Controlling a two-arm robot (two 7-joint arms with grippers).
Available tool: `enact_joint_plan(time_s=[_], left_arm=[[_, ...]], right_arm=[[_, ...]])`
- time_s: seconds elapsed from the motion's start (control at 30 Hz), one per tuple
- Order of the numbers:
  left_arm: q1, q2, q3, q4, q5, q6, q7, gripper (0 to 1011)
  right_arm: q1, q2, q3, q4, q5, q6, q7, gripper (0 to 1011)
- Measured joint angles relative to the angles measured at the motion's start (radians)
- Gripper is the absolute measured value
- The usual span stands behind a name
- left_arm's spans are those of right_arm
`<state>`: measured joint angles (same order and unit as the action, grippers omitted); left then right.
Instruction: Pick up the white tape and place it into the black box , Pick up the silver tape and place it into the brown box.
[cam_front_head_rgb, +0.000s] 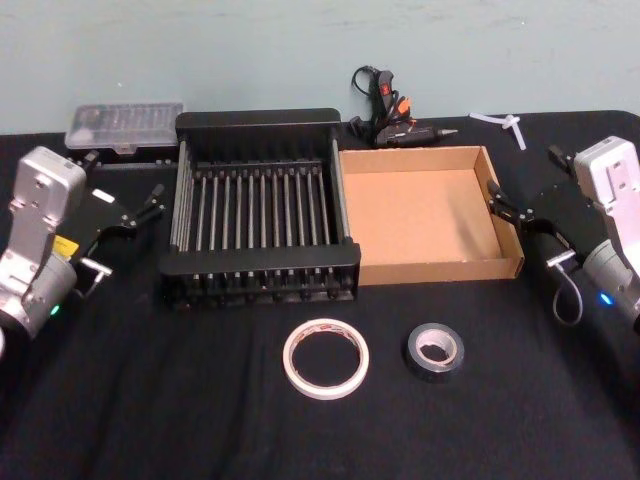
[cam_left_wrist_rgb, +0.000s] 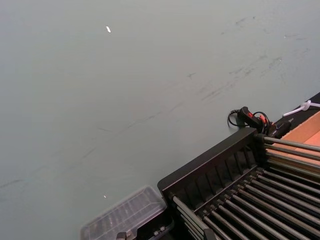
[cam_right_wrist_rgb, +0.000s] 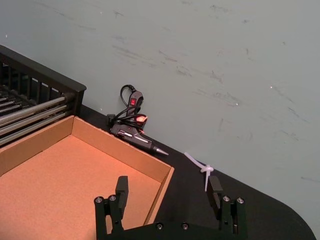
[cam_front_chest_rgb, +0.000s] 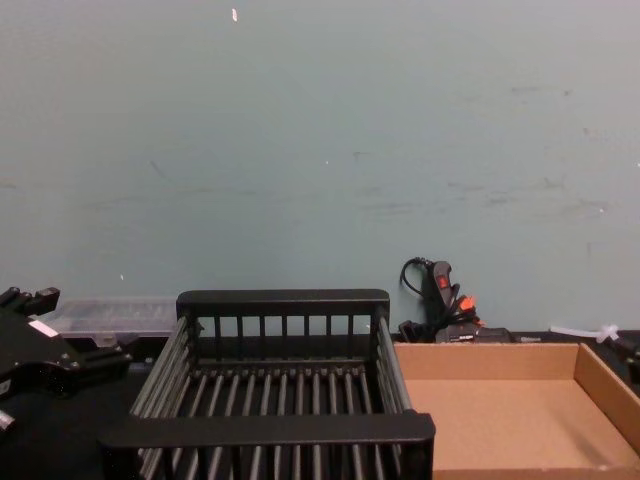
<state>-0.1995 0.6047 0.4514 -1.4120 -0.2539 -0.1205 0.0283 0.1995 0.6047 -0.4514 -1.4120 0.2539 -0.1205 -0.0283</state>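
Tapes on table, boxes side by side.
White tape (cam_front_head_rgb: 325, 358) and silver tape (cam_front_head_rgb: 435, 351) in front of black box (cam_front_head_rgb: 258, 124), brown box (cam_front_head_rgb: 440, 268); left gripper (cam_front_head_rgb: 143, 211) apparently spread, right gripper (cam_right_wrist_rgb: 169, 192) spread, both empty.

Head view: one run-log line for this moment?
white ring-shaped tape roll: on table, untouched | dark grey duct tape roll: on table | black slatted crate, tan cardboard box: empty | left gripper, right gripper: open, idle

Black glue gun (cam_front_head_rgb: 385, 112), clear plastic case (cam_front_head_rgb: 122, 124), white zip tie (cam_front_head_rgb: 505, 124), black tablecloth (cam_front_head_rgb: 150, 400)
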Motion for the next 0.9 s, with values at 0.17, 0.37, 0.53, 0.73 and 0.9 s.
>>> enact_joint_plan(time_s=[0.17,0.37,0.53,0.73,0.9], left_arm=[[0.0,0.0,0.0,0.0,0.0,0.0,0.0,1001],[0.0,0.0,0.0,0.0,0.0,0.0,0.0,1001],[0.0,0.0,0.0,0.0,0.0,0.0,0.0,1002],[0.0,0.0,0.0,0.0,0.0,0.0,0.0,1002],[0.0,0.0,0.0,0.0,0.0,0.0,0.0,1001]], right_arm=[[0.0,0.0,0.0,0.0,0.0,0.0,0.0,1002],[0.0,0.0,0.0,0.0,0.0,0.0,0.0,1002],[0.0,0.0,0.0,0.0,0.0,0.0,0.0,1002],[0.0,0.0,0.0,0.0,0.0,0.0,0.0,1002],[0.0,0.0,0.0,0.0,0.0,0.0,0.0,1002]])
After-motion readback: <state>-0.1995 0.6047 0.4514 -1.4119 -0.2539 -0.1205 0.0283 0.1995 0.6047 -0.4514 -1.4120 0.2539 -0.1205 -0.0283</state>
